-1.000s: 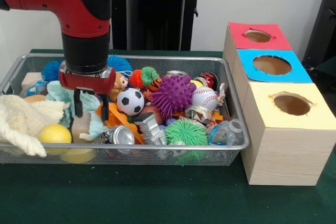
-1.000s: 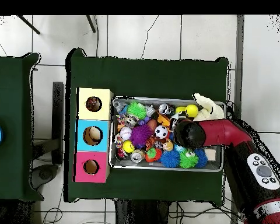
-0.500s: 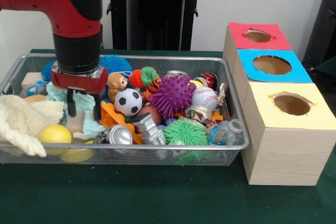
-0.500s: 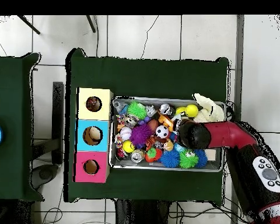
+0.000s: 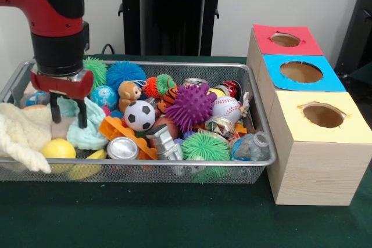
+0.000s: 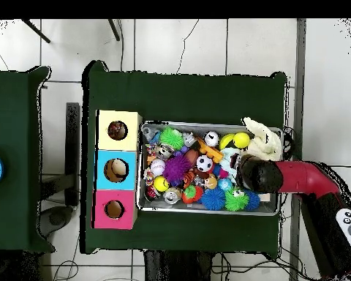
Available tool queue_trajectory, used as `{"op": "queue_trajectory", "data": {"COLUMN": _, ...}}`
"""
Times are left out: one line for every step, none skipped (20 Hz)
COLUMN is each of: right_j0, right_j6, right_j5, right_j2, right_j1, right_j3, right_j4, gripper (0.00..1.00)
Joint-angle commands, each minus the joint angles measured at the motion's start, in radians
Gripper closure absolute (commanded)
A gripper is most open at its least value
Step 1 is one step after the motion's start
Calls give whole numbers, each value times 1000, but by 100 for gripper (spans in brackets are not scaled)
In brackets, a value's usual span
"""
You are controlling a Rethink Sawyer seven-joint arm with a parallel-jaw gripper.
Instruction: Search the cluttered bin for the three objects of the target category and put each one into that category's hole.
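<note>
A wire bin [image 5: 256,114] holds mixed clutter: a soccer ball [image 5: 139,114], a baseball [image 5: 226,108], a purple spiky ball [image 5: 190,104], a green spiky ball [image 5: 204,146], a yellow ball [image 5: 58,149], a silver can [image 5: 122,148] and a plush bear [image 5: 125,94]. My gripper [image 5: 68,114] hangs open at the bin's left end, its fingertips down by a light-teal cloth [image 5: 88,133] and a pale lump between them. In the overhead view the arm's black wrist covers the gripper. Three boxes stand beside the bin, each with a hole: red [image 5: 286,40], blue [image 5: 301,72], yellow [image 5: 323,114].
A cream knitted cloth [image 5: 20,135] drapes over the bin's left corner. Blue and green fuzzy balls [image 5: 125,74] lie along the back rim. A black pedestal [image 5: 168,13] rises behind the bin. Green cloth [image 5: 145,213] covers the table in front.
My arm has slid left along the bin, from beside the soccer ball to over the teal cloth. The gripper stayed open. The can and nearby pieces shifted slightly.
</note>
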Motion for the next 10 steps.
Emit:
{"op": "queue_trajectory", "data": {"right_j0": -42, "right_j6": -297, "right_j5": 46, "right_j2": 11, "right_j1": 43, "right_j3": 113, "right_j4": -81, "gripper": 0}}
{"op": "queue_trajectory", "data": {"right_j0": -42, "right_j6": -297, "right_j5": 46, "right_j2": 11, "right_j1": 39, "right_j3": 119, "right_j4": -85, "gripper": 0}}
{"op": "queue_trajectory", "data": {"right_j0": -44, "right_j6": -301, "right_j5": 50, "right_j2": 12, "right_j1": 37, "right_j3": 123, "right_j4": -87, "gripper": 0}}
{"op": "queue_trajectory", "data": {"right_j0": -45, "right_j6": -305, "right_j5": 54, "right_j2": 13, "right_j1": 35, "right_j3": 126, "right_j4": -88, "gripper": 0}}
{"op": "queue_trajectory", "data": {"right_j0": -47, "right_j6": -306, "right_j5": 50, "right_j2": 12, "right_j1": 34, "right_j3": 132, "right_j4": -94, "gripper": 0}}
{"op": "queue_trajectory", "data": {"right_j0": -48, "right_j6": -308, "right_j5": 46, "right_j2": 11, "right_j1": 34, "right_j3": 137, "right_j4": -101, "gripper": 0}}
{"op": "queue_trajectory", "data": {"right_j0": -52, "right_j6": -308, "right_j5": 33, "right_j2": 13, "right_j1": 34, "right_j3": 145, "right_j4": -109, "gripper": 0}}
{"op": "queue_trajectory", "data": {"right_j0": -55, "right_j6": -307, "right_j5": 35, "right_j2": 10, "right_j1": 35, "right_j3": 152, "right_j4": -108, "gripper": 0}}
{"op": "queue_trajectory", "data": {"right_j0": -59, "right_j6": -309, "right_j5": 30, "right_j2": 10, "right_j1": 34, "right_j3": 162, "right_j4": -112, "gripper": 0}}
{"op": "queue_trajectory", "data": {"right_j0": -61, "right_j6": -302, "right_j5": 22, "right_j2": 8, "right_j1": 30, "right_j3": 173, "right_j4": -116, "gripper": 0}}
